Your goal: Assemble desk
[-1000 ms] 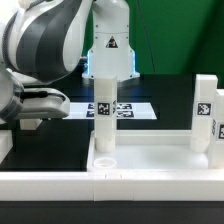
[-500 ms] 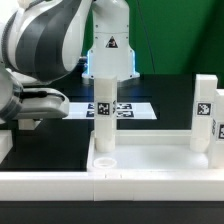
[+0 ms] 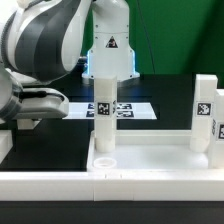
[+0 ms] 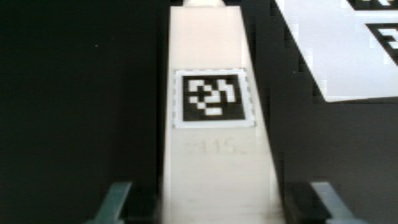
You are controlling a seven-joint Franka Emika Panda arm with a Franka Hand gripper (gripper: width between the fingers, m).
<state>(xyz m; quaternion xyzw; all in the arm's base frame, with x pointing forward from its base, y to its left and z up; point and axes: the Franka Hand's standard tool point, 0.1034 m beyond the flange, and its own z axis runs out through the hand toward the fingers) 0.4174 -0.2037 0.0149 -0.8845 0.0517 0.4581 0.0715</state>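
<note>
In the wrist view a long white desk leg (image 4: 214,150) with a black-and-white tag (image 4: 214,97) lies on the black table. My gripper (image 4: 222,203) is closed on it. One finger (image 4: 121,203) and the other finger (image 4: 326,203) stand on either side of the leg, pressed against it. In the exterior view the white tray-like desk top (image 3: 150,142) lies in front. One tagged leg (image 3: 104,115) stands upright on its left side and another (image 3: 205,115) on its right side. My fingers do not show in the exterior view.
The marker board (image 3: 128,108) lies on the table behind the desk top and also shows in the wrist view (image 4: 347,50). A long white rail-like border (image 3: 110,192) runs along the front. The arm's bulky links (image 3: 45,45) fill the exterior view's upper left.
</note>
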